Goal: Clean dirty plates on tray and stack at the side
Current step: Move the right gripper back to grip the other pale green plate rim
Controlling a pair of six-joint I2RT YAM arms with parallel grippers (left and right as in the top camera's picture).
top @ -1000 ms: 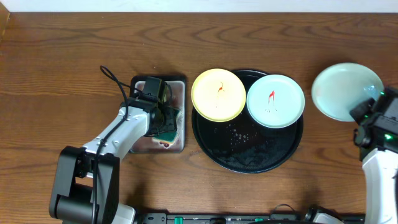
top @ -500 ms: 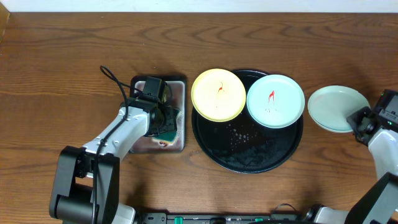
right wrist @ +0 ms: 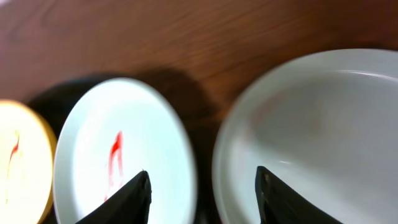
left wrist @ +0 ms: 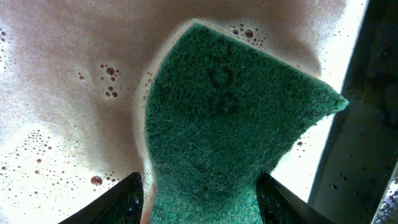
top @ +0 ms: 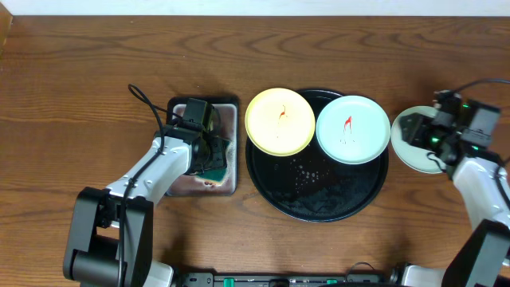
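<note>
Over the last second the right arm swings in from the table's edge. The plate it carried aloft now lies flat on the wood just beside the tray, and the left arm keeps its place.

At the left, the grey metal tray (top: 226, 119) holds foamy water. In it the left gripper (left wrist: 202, 208) has its fingers pressed in on the sponge (left wrist: 224, 124), pinching it at the waist.

Next comes the yellow plate (top: 280, 121) with a thin red smear. It rests on the upper left of the black tray (top: 319, 203), and its edge juts out past the rim. The smeared mint plate (top: 353, 129) sits on the tray's upper right, close to the yellow one.

Furthest right is the third plate (right wrist: 311, 143), off the tray and with no sauce that I can see. The right gripper (right wrist: 200, 180) hovers over it with fingers spread and nothing between them, though this view is blurred.

The plates look stiff, light and glazed, so they are likely to be slick once soapy and could chip if knocked together. The rim seems the only place to pinch them. The yellow plate's overhanging edge probably offers the easiest hold, with one finger under and one over.
</note>
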